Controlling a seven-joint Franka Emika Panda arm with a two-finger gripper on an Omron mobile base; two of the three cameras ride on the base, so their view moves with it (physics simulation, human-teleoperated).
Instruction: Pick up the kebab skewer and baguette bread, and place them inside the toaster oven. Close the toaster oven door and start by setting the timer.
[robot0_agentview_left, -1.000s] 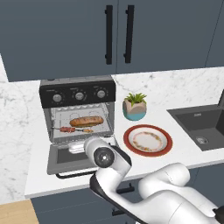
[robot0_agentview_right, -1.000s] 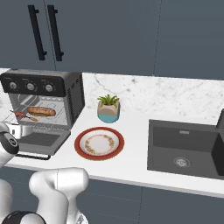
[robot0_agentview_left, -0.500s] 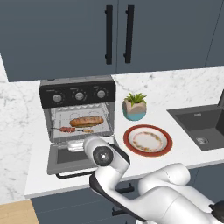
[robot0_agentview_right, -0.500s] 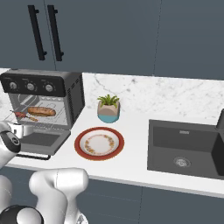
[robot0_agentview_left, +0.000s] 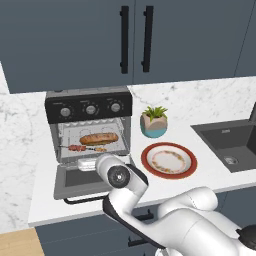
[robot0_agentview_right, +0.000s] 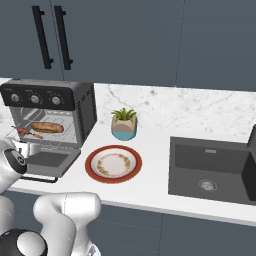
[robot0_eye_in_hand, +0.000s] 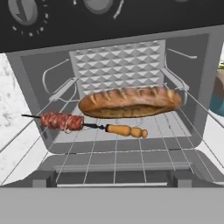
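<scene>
A potted plant (robot0_agentview_left: 153, 121) and a red-rimmed plate (robot0_agentview_left: 169, 160) are shown on the white marble counter (robot0_agentview_left: 200, 102), beside a dark sink (robot0_agentview_right: 212, 170).

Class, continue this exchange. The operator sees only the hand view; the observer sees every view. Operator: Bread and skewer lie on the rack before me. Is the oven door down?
Observer: Yes, the toaster oven door lies dropped open in front of the toaster oven.
Operator: What stands to the oven's right?
Observer: A red-rimmed plate, no food on it.
Operator: Anything behind it?
Observer: A potted plant by the wall.
</scene>
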